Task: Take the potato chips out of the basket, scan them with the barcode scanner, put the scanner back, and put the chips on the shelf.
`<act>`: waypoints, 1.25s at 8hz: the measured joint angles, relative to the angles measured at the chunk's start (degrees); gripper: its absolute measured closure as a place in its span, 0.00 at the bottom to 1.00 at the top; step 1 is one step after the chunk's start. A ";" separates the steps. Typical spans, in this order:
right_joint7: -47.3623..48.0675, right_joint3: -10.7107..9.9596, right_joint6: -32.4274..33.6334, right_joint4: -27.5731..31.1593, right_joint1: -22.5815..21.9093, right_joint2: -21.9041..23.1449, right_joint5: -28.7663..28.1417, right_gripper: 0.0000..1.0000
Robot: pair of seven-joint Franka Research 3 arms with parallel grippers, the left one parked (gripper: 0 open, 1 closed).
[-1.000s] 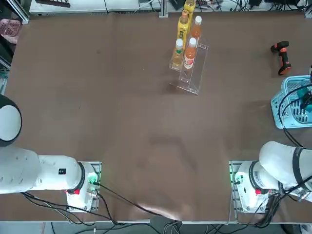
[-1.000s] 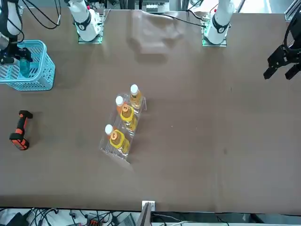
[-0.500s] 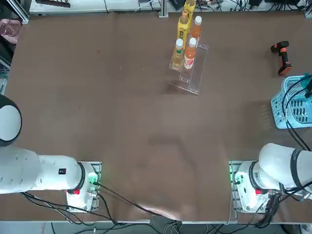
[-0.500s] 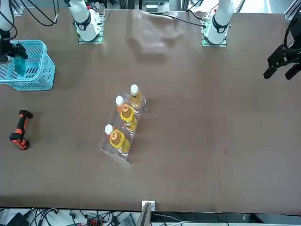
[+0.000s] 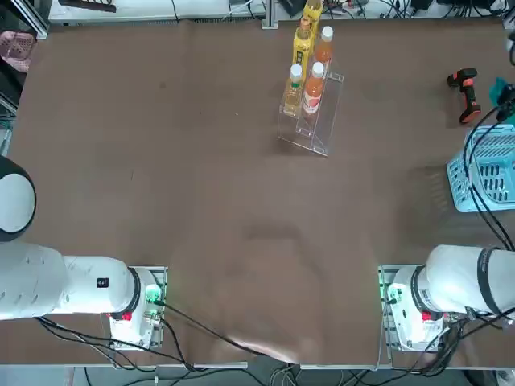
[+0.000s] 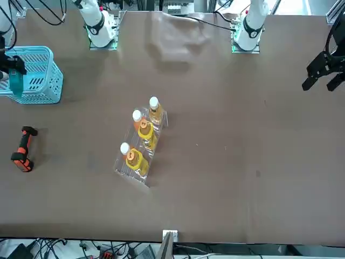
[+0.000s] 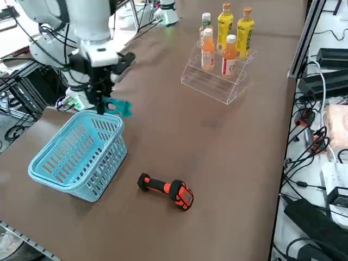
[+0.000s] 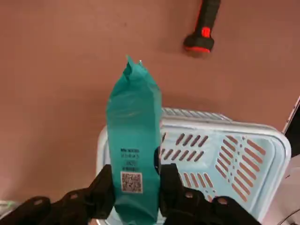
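**Chip packet held clear of the basket**

The right gripper (image 8: 135, 187) has its two black fingers closed on the lower end of the potato chips (image 8: 133, 145), one finger on each flat face. The packet is a narrow teal foil pouch with a smooth, slightly creased skin and a crimped, pointed top seal; a small printed code square sits just above the fingers. Its long axis runs straight out from the fingertips, sealed end pointing away from the wrist. In the right side view the packet (image 7: 120, 107) hangs in the air just above the basket's rim, apart from it.

The basket (image 7: 76, 155) is light blue moulded plastic, rectangular, with slotted lattice walls and a rolled rim. It stands at the worktop's right edge, near the robot's side.

The barcode scanner (image 7: 166, 190) is black with orange-red accents, pistol-shaped, lying on its side on the matte brown worktop (image 7: 179, 136) just beyond the basket, near the same edge.

The shelf (image 7: 215, 76) is clear acrylic, stepped, sharp-edged, near the far edge. It carries orange and yellow bottles (image 7: 231, 30).
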State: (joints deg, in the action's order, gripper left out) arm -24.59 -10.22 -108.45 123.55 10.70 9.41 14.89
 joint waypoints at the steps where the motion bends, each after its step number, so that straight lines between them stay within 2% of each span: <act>1: 3.64 0.06 -0.95 0.13 -3.21 -0.54 -0.87 0.54; 3: 9.52 0.15 -5.66 0.50 -7.57 -5.33 -4.15 0.52; 5: 16.00 0.11 -11.59 1.44 -11.09 -10.70 -5.03 0.52; 7: 22.16 0.13 -16.50 3.21 -14.62 -13.58 -5.06 0.52; 10: 27.09 0.04 -22.25 4.06 -15.47 -18.22 -6.38 0.52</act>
State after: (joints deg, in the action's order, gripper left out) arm 2.50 -10.18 -130.71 127.61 -4.77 -8.82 8.51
